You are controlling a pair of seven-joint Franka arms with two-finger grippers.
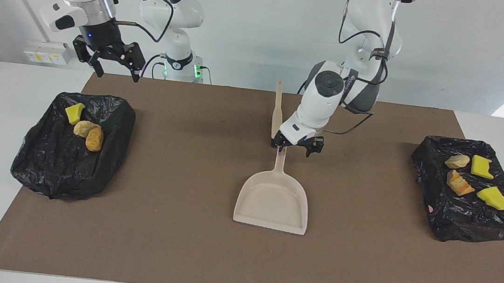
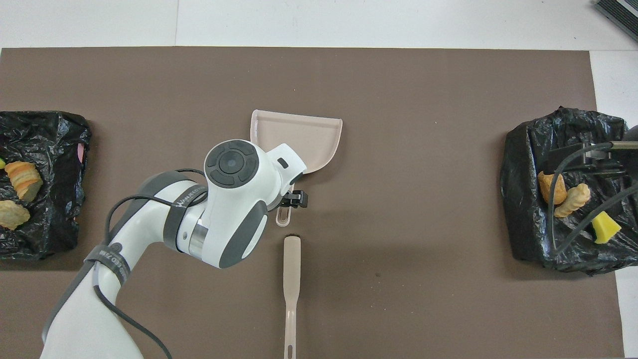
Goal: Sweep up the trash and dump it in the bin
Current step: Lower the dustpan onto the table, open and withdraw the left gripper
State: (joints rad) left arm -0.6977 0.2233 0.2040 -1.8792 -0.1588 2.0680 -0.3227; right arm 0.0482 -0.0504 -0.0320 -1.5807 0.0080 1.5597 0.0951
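Observation:
All the trash lies in two black-bagged bins. The bin at the right arm's end [image 1: 56, 172] holds a yellow wedge [image 1: 74, 112] and two tan lumps [image 1: 89, 133]. The bin at the left arm's end [image 1: 472, 225] holds two yellow wedges [image 1: 494, 198], a beige lump [image 1: 457, 161] and an orange chunk [image 1: 459, 183]. The beige dustpan [image 1: 274, 200] lies mid-mat. My left gripper [image 1: 297, 147] is open, low over the end of the dustpan's handle [image 1: 280, 161]. My right gripper [image 1: 117, 64] is open and empty, raised beside its bin.
The beige brush [image 1: 277, 111] lies flat on the brown mat [image 1: 175, 246], nearer the robots than the dustpan and in line with its handle; it also shows in the overhead view [image 2: 291, 279]. The left arm hides part of the dustpan [image 2: 304, 137] from above.

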